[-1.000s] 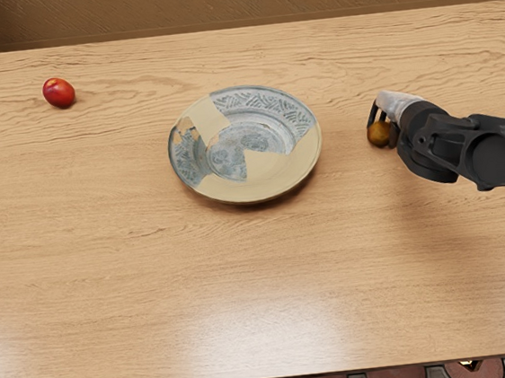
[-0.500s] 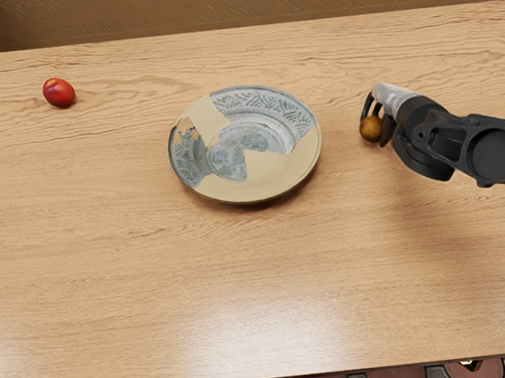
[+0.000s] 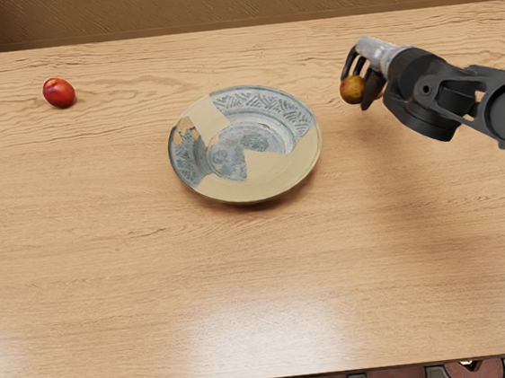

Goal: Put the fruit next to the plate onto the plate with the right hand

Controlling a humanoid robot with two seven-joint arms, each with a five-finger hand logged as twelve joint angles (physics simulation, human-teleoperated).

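A patterned blue-grey and cream plate (image 3: 307, 152) sits near the middle of the wooden table. To its right, my right hand (image 3: 358, 77) is shut on a small yellow-brown fruit (image 3: 351, 89), held above the table surface and clear of the plate's rim. Its dark forearm (image 3: 460, 104) comes in from the right edge. A red fruit (image 3: 59, 92) lies far off at the back left of the table. The left arm is out of view.
The table (image 3: 262, 278) is bare wood in front of the plate, with its front edge near the bottom of the view. A brown wall runs along the table's far edge.
My right hand has lifted the yellow-brown fruit off the table and carried it up and slightly left, toward the plate. The plate and the red fruit have not moved.
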